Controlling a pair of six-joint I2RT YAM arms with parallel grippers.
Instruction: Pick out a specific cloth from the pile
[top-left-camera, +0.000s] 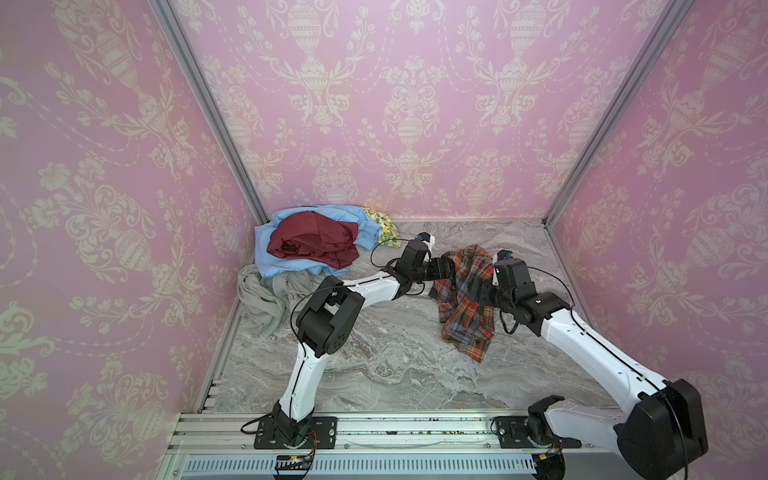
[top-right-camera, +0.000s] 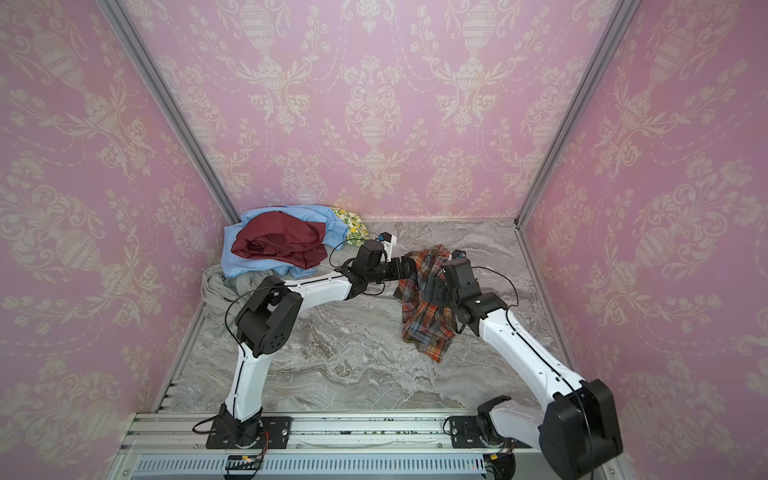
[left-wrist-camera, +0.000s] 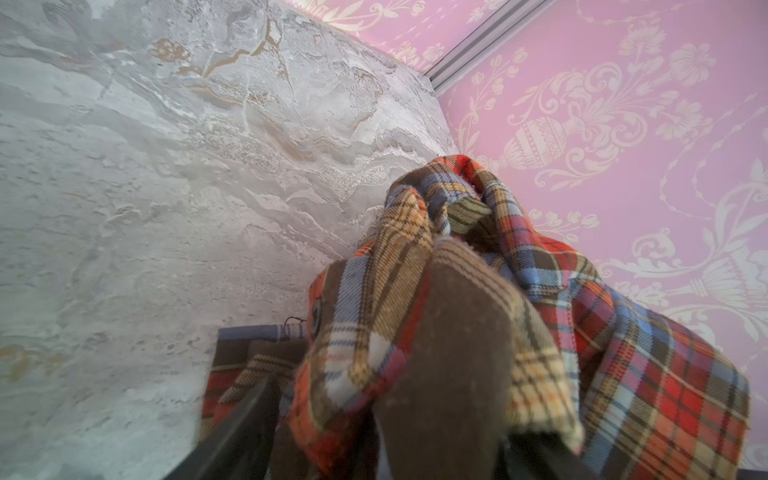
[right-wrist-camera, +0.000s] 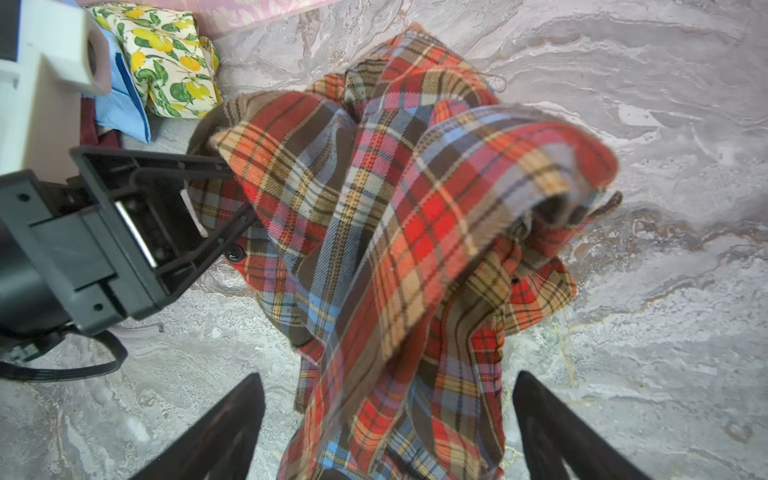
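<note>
Release step, I'd say: the pile (top-left-camera: 307, 245) sits back-left, the cloth (top-left-camera: 465, 307) well apart, right of centre.
Left gripper (right-wrist-camera: 239, 193) spread, plaid draped over it; right gripper (right-wrist-camera: 388, 376) spread too, pinching nothing. Next: both withdraw without snagging fabric.

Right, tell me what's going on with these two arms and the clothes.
The orange, brown and blue plaid shirt lies bunched on the grey marble tabletop. It is well clear of the heap of light-blue, maroon, grey-beige and floral garments in the back left corner. Both arms are at the shirt. The left gripper has its jaws apart with a fold between them. The right gripper is wide open, with plaid cloth hanging between its fingers. Neither is clamped on it.
</note>
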